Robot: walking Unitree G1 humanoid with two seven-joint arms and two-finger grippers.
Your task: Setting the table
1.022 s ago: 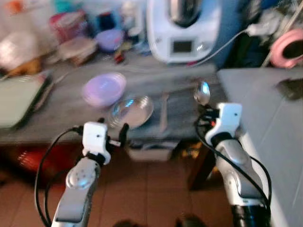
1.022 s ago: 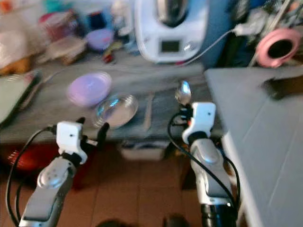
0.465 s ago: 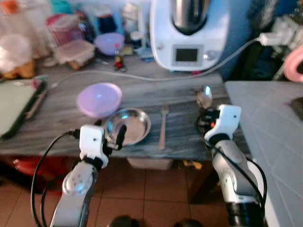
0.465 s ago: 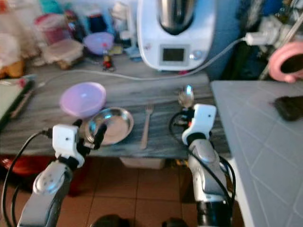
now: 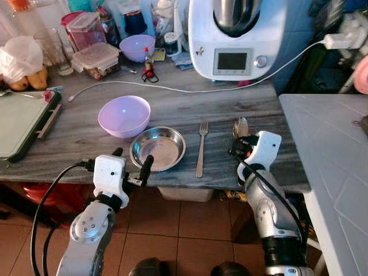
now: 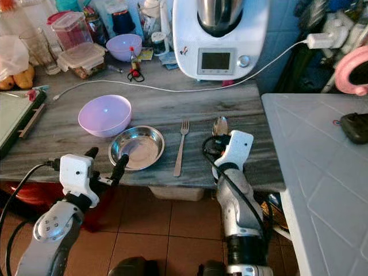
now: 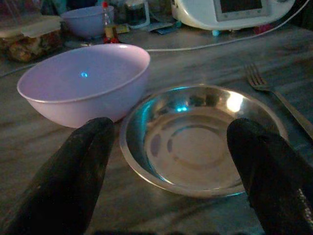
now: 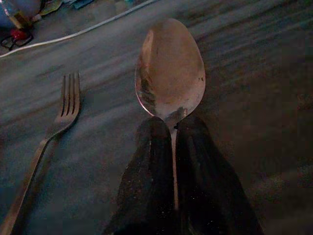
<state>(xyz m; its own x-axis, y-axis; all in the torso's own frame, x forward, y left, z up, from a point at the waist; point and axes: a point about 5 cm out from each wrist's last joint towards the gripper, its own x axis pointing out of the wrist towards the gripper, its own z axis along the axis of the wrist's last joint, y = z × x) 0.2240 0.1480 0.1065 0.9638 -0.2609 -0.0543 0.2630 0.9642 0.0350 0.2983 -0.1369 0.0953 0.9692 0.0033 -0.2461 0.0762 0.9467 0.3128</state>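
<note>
From the left eye view, the grey wood-grain tabletop (image 5: 241, 106) carries a lilac plastic bowl (image 5: 123, 115), a shallow round steel dish (image 5: 158, 148) just beside it on the near side, a steel fork (image 5: 200, 148) lying lengthways away from the robot, and a steel spoon (image 5: 240, 127) parallel to the fork, bowl end pointing away. The right hand (image 5: 241, 148) sits at the spoon's handle end near the table's front edge, while the left hand (image 5: 131, 167) hovers just short of the steel dish, which lies ahead of it and a little to the right. The right eye view gives the same layout and makes plain that the fork lies between dish and spoon, apart from both. The left wrist view adds what the head views cannot: the left hand's two black fingers (image 7: 73, 171) are spread open, less wide than the dish, with the dish beyond them and a little to the right and the lilac bowl behind the one finger, seemingly touching the dish rim. The right wrist view shows the right hand's fingers (image 8: 151, 181) pinched tight on the spoon's handle, its long axis running straight out along the hand, the fork off to one side and well clear, so the spoon probably needs only setting down and release.
</note>
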